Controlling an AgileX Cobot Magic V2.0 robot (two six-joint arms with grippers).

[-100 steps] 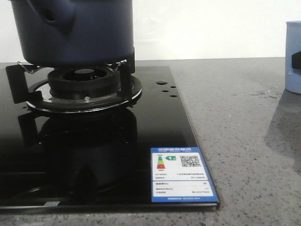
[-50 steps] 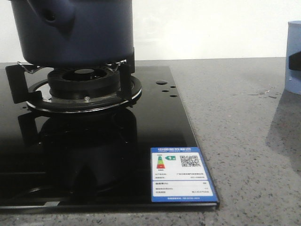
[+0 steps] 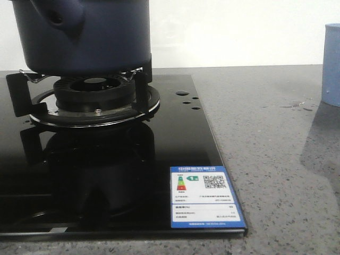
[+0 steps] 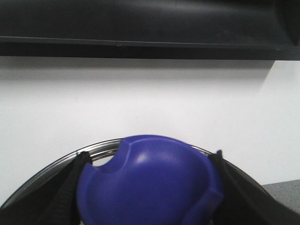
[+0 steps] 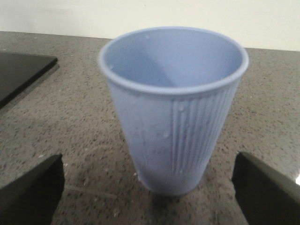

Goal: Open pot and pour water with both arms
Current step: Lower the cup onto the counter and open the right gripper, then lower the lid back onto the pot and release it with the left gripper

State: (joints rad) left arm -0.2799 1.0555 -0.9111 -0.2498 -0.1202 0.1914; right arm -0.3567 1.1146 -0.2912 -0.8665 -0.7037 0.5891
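The dark navy pot [image 3: 85,37] stands on the burner [image 3: 95,95] at the far left, its stubby handle [image 3: 61,18] facing me; its top is cut off by the frame. In the left wrist view, my left gripper [image 4: 150,192] is shut on a blue lid knob [image 4: 150,178], with the lid's metal rim [image 4: 101,150] behind it. Whether the lid rests on the pot does not show. My right gripper [image 5: 147,178] is open, its fingers apart on either side of a pale blue cup [image 5: 173,108]. The cup stands upright on the counter and shows at the right edge [image 3: 332,64].
A black glass stove top [image 3: 159,149] with a white and blue label [image 3: 206,196] covers the left half. Grey speckled counter [image 3: 276,149] lies to the right, with a few water drops [image 3: 297,104] near the cup. A white wall is behind.
The dark part of my right gripper seen at the cup on the right edge has drawn back out of the front view. The pot and the cup have not moved.
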